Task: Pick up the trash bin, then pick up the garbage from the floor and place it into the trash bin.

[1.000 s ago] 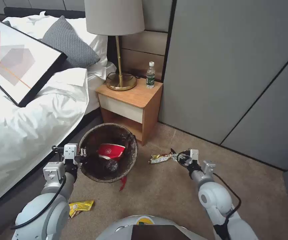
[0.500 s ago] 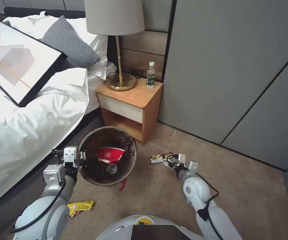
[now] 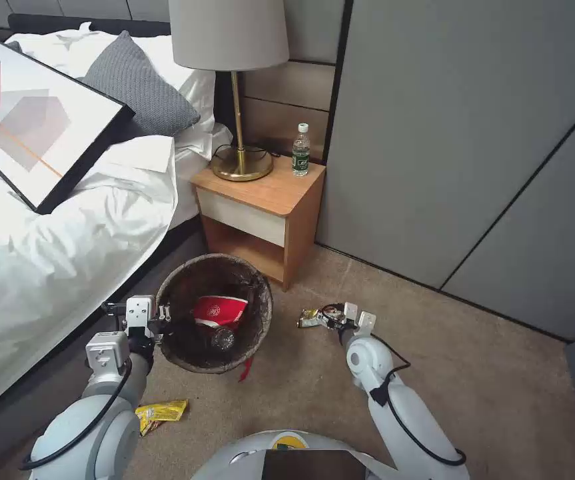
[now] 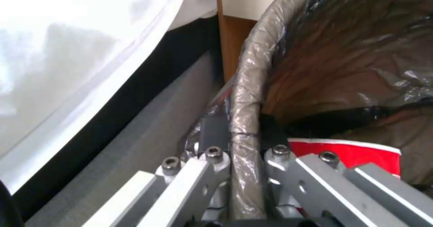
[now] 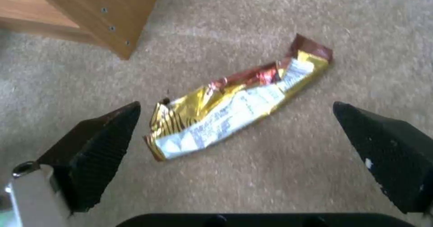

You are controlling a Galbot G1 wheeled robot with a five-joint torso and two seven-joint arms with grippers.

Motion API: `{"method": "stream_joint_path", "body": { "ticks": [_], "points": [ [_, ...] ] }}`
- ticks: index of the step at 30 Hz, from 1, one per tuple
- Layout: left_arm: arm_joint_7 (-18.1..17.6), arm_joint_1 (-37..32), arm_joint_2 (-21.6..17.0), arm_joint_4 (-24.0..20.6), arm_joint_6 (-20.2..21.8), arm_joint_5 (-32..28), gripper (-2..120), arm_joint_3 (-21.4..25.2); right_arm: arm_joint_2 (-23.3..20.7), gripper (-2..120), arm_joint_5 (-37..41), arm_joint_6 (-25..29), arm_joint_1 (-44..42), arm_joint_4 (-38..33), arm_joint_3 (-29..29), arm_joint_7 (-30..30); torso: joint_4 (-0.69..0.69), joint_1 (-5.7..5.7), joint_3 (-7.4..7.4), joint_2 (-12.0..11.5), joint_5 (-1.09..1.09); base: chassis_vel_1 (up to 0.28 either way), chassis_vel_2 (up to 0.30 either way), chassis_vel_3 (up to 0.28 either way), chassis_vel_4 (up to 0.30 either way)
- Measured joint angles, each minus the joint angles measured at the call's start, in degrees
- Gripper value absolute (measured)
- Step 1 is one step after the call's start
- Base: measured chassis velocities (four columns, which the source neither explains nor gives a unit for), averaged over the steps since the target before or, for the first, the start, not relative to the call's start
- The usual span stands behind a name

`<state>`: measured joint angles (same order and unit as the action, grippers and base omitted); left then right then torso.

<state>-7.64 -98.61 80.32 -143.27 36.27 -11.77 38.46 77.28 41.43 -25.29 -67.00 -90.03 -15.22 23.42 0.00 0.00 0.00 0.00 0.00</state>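
Observation:
The trash bin [image 3: 265, 291], lined with a dark bag, stands by the bed with a red-and-white cup [image 3: 220, 309] and a bottle inside. My left gripper [image 3: 160, 319] is shut on its near-left rim; the left wrist view shows the fingers [image 4: 212, 159] clamping the bagged rim [image 4: 247, 95]. Garbage on the carpet: a gold snack wrapper [image 3: 310, 318] right of the bin and a yellow wrapper [image 3: 160, 412] near my left arm. My right gripper [image 3: 332, 316] hovers open just over the gold wrapper [image 5: 239, 101], which lies between the spread fingertips [image 5: 113, 125].
A wooden nightstand [image 3: 267, 200] with a brass lamp [image 3: 240, 163] and a water bottle [image 3: 300, 150] stands behind the bin. The bed [image 3: 47, 247] fills the left side. Grey wall panels [image 3: 467, 167] close off the right. A red scrap [image 3: 246, 367] hangs at the bin's front.
My right arm has swung left and lowered, bringing the open gripper over the gold wrapper. The bin and left gripper shifted only slightly.

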Motion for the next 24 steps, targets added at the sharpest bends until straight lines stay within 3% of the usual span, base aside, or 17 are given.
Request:
{"method": "stream_joint_path", "body": {
  "ticks": [24],
  "points": [
    [0.0, 0.5, -0.2, 0.0, -0.2, 0.0, 3, 0.1, 3.1, 100, 1.0, -0.1, 6.2, 9.6, 0.5, 2.5, 0.00, 0.00, 0.00, 0.0, 0.00, 0.000, 0.000, 0.000, 0.000]
  ]
}}
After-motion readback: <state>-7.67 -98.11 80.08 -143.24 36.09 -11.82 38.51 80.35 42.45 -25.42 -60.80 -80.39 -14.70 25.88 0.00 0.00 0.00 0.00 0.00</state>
